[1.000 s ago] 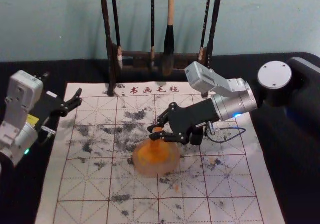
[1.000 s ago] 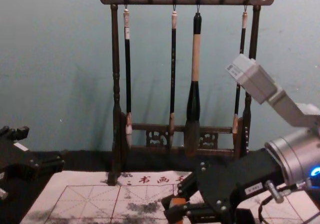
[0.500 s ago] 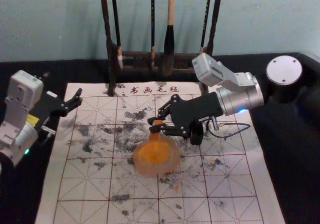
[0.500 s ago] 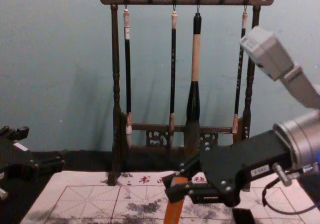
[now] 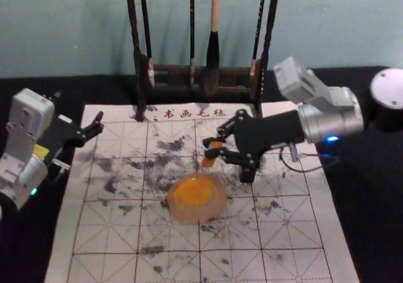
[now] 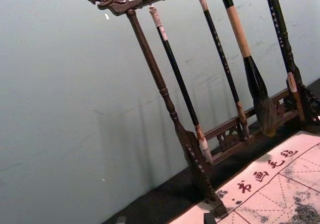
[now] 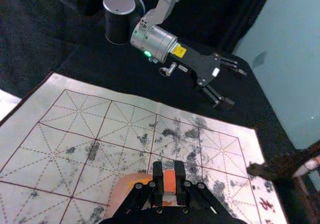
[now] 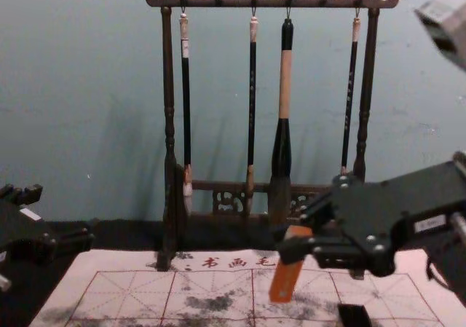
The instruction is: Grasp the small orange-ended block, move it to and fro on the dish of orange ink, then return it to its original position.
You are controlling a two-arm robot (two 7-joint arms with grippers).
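While the left tool (image 5: 79, 105) is just parked off to the left with its fingers spread apart, the right tool (image 5: 210, 148) is the one at work, closed around the upper part of the orange block (image 5: 209, 161). So the block's out past the dish (image 5: 215, 212) and a bit to its right, apart from it, leaning so its lower end points left in the chest view. Kinda hard to tell if that end touches the mat (image 5: 101, 232) tho. The dish sits on the mat with a puddle of orange ink (image 5: 194, 191) in it, and there's a small black block (image 8: 354, 315) under the right arm, plus dark smudges all over the grid. Behind all that, four brushes (image 8: 285, 87) hang from a wooden rack (image 8: 233, 1), the fattest one third from the left
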